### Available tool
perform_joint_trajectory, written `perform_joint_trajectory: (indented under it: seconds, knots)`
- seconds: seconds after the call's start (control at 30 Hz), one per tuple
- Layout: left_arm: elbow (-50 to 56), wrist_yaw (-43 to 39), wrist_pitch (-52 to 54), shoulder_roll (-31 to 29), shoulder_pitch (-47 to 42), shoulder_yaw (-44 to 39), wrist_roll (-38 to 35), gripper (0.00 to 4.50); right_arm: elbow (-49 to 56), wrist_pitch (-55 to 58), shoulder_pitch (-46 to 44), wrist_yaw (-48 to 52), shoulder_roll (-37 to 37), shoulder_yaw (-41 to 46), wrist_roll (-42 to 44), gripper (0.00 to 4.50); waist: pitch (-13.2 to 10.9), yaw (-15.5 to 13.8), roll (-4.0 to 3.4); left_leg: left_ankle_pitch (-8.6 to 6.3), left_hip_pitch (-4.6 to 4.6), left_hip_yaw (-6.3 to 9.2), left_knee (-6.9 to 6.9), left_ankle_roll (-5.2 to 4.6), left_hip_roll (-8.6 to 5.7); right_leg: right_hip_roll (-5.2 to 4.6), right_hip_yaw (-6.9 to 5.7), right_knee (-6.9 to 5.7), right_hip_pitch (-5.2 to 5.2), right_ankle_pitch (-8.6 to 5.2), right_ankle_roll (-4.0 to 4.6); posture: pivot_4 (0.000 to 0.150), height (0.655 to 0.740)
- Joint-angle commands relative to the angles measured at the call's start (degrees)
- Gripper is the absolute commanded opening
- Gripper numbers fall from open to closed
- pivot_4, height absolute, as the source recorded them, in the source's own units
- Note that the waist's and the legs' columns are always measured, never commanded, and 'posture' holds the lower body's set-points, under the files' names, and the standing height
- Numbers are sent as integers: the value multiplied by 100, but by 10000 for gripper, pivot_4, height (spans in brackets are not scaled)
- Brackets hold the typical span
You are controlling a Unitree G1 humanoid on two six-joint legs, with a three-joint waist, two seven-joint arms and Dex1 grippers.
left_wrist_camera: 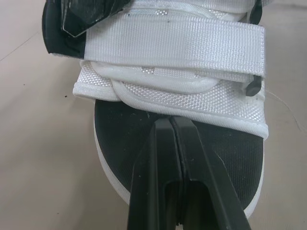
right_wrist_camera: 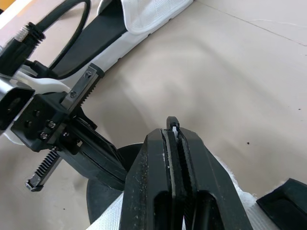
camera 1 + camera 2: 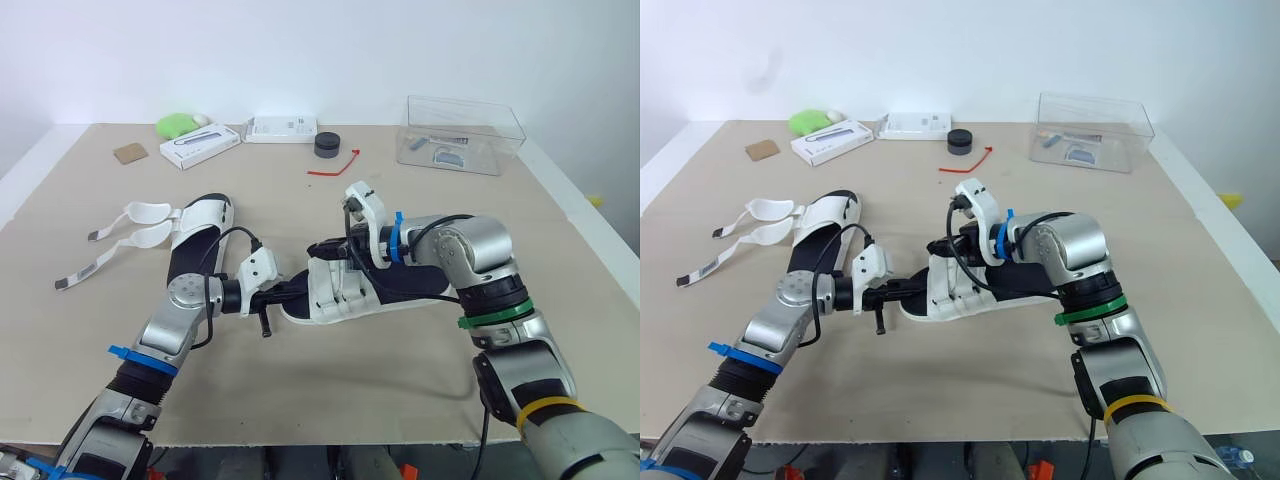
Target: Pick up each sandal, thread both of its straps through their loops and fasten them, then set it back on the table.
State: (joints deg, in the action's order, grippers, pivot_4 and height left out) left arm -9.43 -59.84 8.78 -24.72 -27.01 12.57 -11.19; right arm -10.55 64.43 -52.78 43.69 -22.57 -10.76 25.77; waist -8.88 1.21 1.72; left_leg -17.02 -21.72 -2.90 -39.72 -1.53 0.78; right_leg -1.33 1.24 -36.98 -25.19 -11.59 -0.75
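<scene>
One white sandal with a black footbed [image 3: 365,285] lies in the middle of the table, its two white straps [image 1: 192,45] lying across the front. My left gripper [image 3: 298,289] is at its toe, fingers [image 1: 160,158] shut side by side over the footbed, tips against the front strap's edge. My right gripper [image 3: 325,248] hovers over the sandal's front, shut on a thin white strap end [image 2: 172,126] that shows between its fingers. The second sandal [image 3: 200,235] lies to the left with both straps [image 3: 110,250] undone and spread out to the left.
At the back stand a clear plastic box [image 3: 462,135], a black round object [image 3: 327,144], a red tie [image 3: 335,165], two white boxes [image 3: 198,145] [image 3: 281,129], a green object [image 3: 177,124] and a brown card [image 3: 130,153]. The table's front edge is near.
</scene>
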Motion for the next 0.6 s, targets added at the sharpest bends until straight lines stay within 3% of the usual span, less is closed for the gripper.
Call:
perform_joint_trajectory:
  seconds: [0.03,0.07,0.17,0.4,0.57,0.6]
  knots:
    - [-28,24,118,-37,150,98,116,0,-98,-291,-28,-36,-88,78,-173,195,0,1,0,0,0,0,0,0,0,1,0,0,0,0,0,1500,7400]
    - [-22,22,116,-49,160,100,119,0,-116,-302,-17,-12,-100,59,-177,195,0,2,0,0,0,0,0,0,0,1,1,0,0,0,0,1500,7400]
    - [2,27,133,-57,169,105,109,0,-115,-443,-2,61,-150,-53,-239,10862,0,2,0,0,1,0,0,0,0,1,0,0,0,0,0,1500,7400]
    - [39,27,147,-48,185,124,102,0,106,-1313,8,174,-256,-148,-570,43471,0,1,0,0,0,0,2,0,0,1,0,1,0,-1,-1,1500,7400]
    - [35,8,143,-55,184,118,98,0,748,-1564,-54,434,-211,-50,-370,43471,-1,1,-1,0,-6,0,10,0,-1,1,1,3,-9,-1,-1,1500,7400]
    - [32,7,142,-53,181,120,100,0,841,-1575,-25,476,-198,-89,-358,41193,-1,0,-1,0,-8,1,13,0,-1,1,0,2,-11,-1,-1,1500,7400]
